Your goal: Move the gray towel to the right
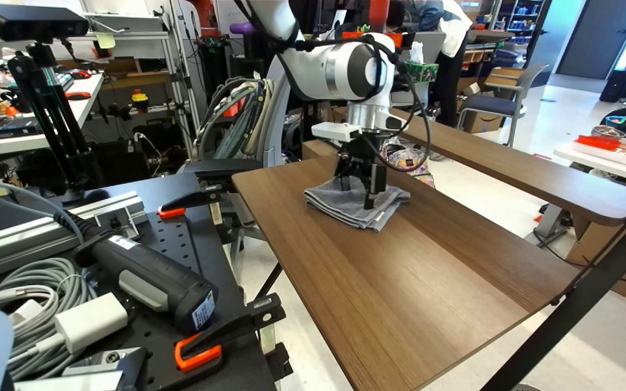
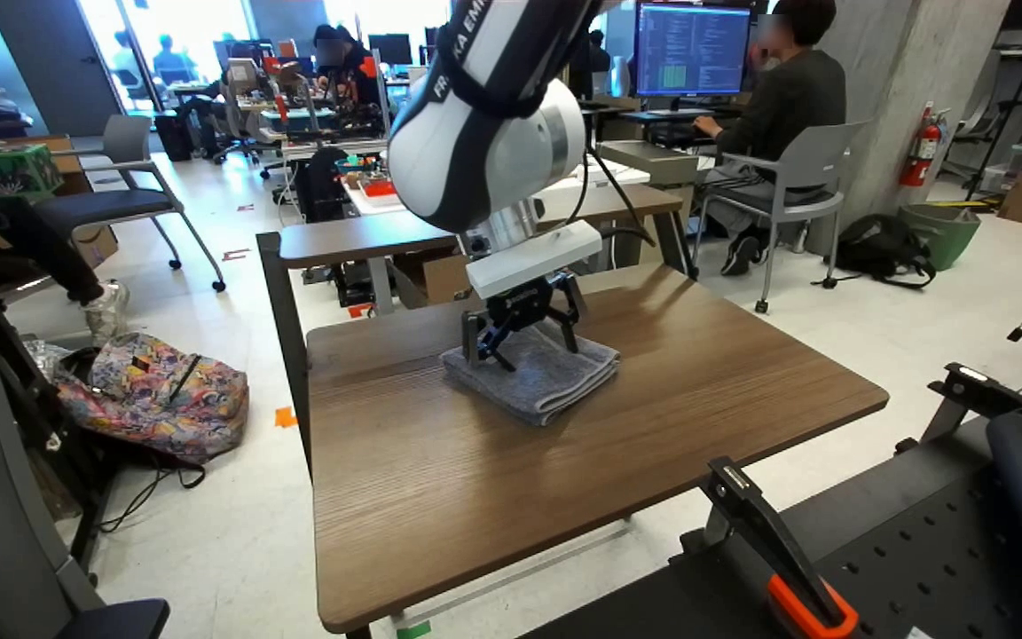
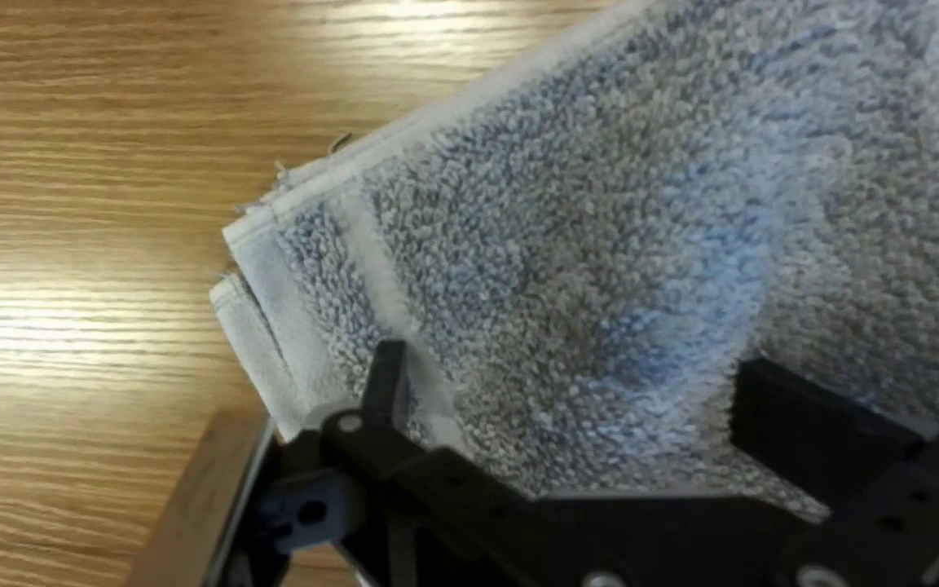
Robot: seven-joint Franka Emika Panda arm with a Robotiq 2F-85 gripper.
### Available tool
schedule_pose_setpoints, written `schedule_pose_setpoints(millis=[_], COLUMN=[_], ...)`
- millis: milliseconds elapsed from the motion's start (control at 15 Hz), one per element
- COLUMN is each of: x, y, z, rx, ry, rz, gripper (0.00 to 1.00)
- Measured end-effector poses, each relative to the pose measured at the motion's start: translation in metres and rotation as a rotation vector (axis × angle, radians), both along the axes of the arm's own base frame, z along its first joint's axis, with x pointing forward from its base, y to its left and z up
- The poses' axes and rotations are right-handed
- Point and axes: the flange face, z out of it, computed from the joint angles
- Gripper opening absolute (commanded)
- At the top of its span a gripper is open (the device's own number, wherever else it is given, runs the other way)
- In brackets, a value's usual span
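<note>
The gray towel (image 1: pixel 337 203) lies folded in a flat stack on the brown wooden table (image 1: pixel 427 282). It also shows in an exterior view (image 2: pixel 546 382) and fills much of the wrist view (image 3: pixel 600 204), with its pale hemmed corner at the left. My gripper (image 1: pixel 357 196) points down over the towel in both exterior views. In the wrist view, the gripper (image 3: pixel 571 363) is open, its two black fingers wide apart with towel surface between them. The fingertips are at the towel's top; whether they press into it I cannot tell. Part of the towel is hidden by the gripper.
A raised wooden shelf board (image 1: pixel 508 163) runs along one long side of the table. A black cart (image 1: pixel 182 244) with orange-handled clamps (image 1: pixel 199 353), cables and a dark tool stands beside the opposite side. A gray office chair (image 1: pixel 275 119) and a patterned backpack (image 2: pixel 156 390) are near the table.
</note>
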Motion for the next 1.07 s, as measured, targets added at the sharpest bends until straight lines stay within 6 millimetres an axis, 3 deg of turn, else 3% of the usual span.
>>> schedule_pose_setpoints(millis=[400,600,800,1067], x=[0.023,0.027,0.03,0.024], y=[-0.116,-0.157,-0.167,-0.153], z=[-0.003,0.001,0.022,0.074], rx=[-0.014,-0.013,-0.024,-0.053], ry=[-0.009,-0.014,-0.041,-0.093], rz=[-0.184,-0.249,-0.253,-0.194], gripper=[1.0,1.0,1.0,1.0])
